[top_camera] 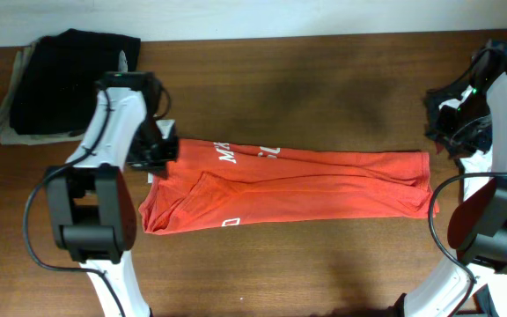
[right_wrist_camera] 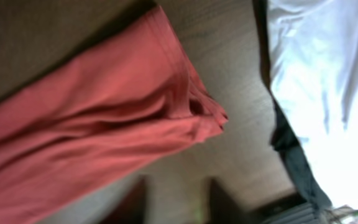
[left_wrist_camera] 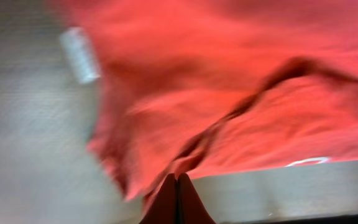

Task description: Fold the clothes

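Starting from the far left, one stack of dark folded garments [top_camera: 64, 84] is seen lying apart from the single red-orange short-sleeved T-shirt with white lettering [top_camera: 324, 180]. The shirt is laid as a long band on the brown wooden table [top_camera: 324, 264], its long axis running left to right between the two arms. At its left end the left gripper [left_wrist_camera: 177, 198] is closed, cloth apparently pinched at the tips, though blur hinders certainty; just off its right end the right gripper [right_wrist_camera: 179, 200] is parted and empty, the hem lying ahead of its fingers.
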`<state>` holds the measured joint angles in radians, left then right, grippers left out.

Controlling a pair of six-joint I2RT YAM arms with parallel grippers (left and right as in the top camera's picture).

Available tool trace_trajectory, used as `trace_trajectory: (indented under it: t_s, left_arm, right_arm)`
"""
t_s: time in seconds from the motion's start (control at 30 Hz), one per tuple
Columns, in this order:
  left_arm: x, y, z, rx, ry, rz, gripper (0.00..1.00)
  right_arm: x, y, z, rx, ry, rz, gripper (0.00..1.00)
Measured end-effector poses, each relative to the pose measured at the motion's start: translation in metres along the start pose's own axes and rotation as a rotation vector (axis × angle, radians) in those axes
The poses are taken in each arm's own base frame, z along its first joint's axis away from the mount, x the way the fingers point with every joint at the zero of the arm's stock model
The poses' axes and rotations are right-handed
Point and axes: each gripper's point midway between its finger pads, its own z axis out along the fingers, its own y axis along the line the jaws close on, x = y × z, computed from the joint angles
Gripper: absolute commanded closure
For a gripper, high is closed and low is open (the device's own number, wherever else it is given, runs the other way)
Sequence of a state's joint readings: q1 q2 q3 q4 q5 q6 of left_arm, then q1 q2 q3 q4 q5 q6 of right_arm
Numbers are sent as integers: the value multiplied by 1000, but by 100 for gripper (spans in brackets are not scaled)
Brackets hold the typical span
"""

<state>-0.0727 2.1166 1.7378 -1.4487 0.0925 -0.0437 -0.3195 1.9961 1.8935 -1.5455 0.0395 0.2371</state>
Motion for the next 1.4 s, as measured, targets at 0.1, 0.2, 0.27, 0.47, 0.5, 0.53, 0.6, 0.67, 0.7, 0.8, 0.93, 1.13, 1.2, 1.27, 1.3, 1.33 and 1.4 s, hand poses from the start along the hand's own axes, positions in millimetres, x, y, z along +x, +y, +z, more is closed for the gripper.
trace_trajectory:
  t_s: [0.1, 0.2, 0.27, 0.47, 0.5, 0.53, 0.6, 0.67, 0.7, 0.8, 0.93, 1.13, 1.2, 1.27, 1.3, 1.33, 1.4]
  left_arm:
    - [-10, -33, 3, 24, -48, 91, 100]
    - [-18, -58, 4, 32, -94, 162, 99]
    - [-21, -72, 6, 30, -116, 198, 99]
    - [-38, -76, 4, 16, -189, 188, 99]
    - [-43, -74, 5, 16, -205, 181, 99]
    - [-45, -72, 5, 17, -213, 176, 99]
    - [-50, -67, 11, 18, -226, 158, 99]
    - [-50, -62, 18, 16, -225, 145, 100]
    - [-50, -59, 22, 17, -223, 135, 100]
    - [-47, -50, 38, 17, -205, 112, 99]
    - [-41, -33, 61, 20, -178, 74, 100]
    - [-42, -14, 60, 74, -221, 5, 99]
    - [-41, -7, 60, 89, -220, -21, 100]
    - [-40, 0, 60, 106, -217, -50, 100]
    - [-40, 3, 60, 110, -218, -63, 99]
    - [-40, 6, 60, 115, -218, -77, 99]
    - [-41, 13, 59, 124, -218, -116, 99]
  right_arm:
    - [-2, 5, 13, -8, 0, -8, 96]
    - [-1, 20, 33, -29, 2, -35, 96]
    - [1, 32, 48, -42, 3, -61, 96]
    - [13, 52, 87, -59, 21, -108, 96]
    - [14, 53, 94, -64, 19, -109, 96]
    - [16, 53, 100, -64, 21, -110, 96]
    - [18, 52, 110, -63, 23, -109, 96]
    - [19, 53, 116, -67, 19, -110, 96]
    - [19, 53, 119, -69, 16, -110, 96]
    - [18, 53, 122, -71, 10, -110, 96]
    - [17, 54, 123, -73, 3, -109, 96]
    - [9, 56, 123, -81, -28, -109, 96]
    - [6, 58, 125, -85, -38, -109, 96]
    - [4, 58, 129, -84, -36, -109, 96]
    - [4, 59, 134, -81, -26, -109, 96]
    - [5, 59, 137, -79, -19, -109, 96]
    - [5, 58, 141, -76, -9, -110, 96]
